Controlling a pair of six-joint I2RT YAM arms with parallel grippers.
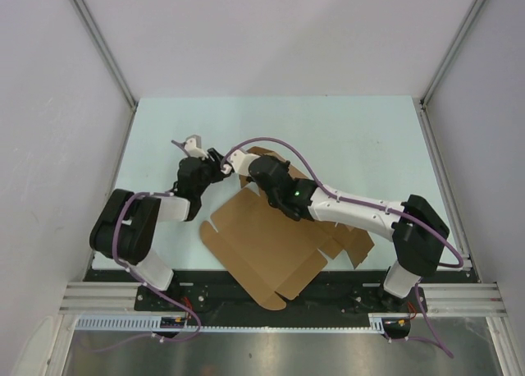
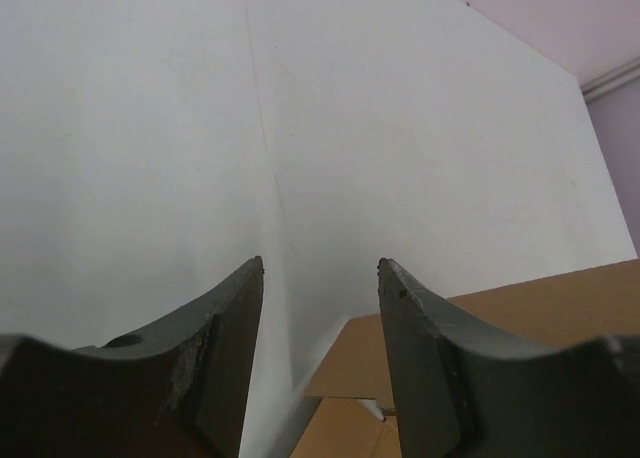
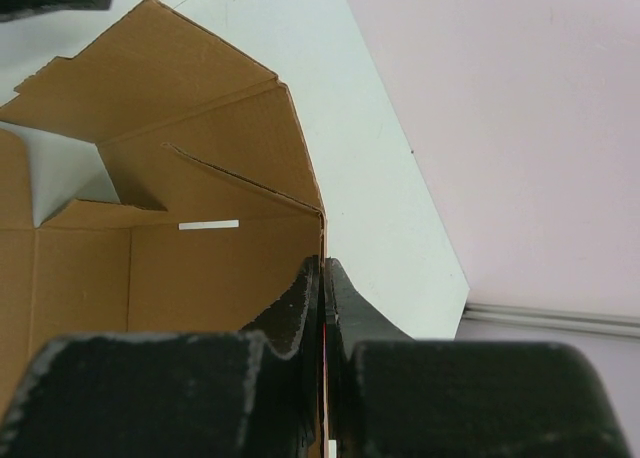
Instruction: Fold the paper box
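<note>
The paper box is brown cardboard, spread partly flat on the table, with flaps toward the near edge and one wall raised at its far end. My right gripper is shut on that raised wall. In the right wrist view the thin cardboard edge runs between the closed fingers, and the box's inside lies to their left. My left gripper hovers just left of the box's far corner. In the left wrist view it stands open with nothing between its fingers, and cardboard shows low on the right.
The pale table is enclosed by white walls on the left, right and back. A metal rail runs along the near edge by the arm bases. The right arm lies across the box's right side.
</note>
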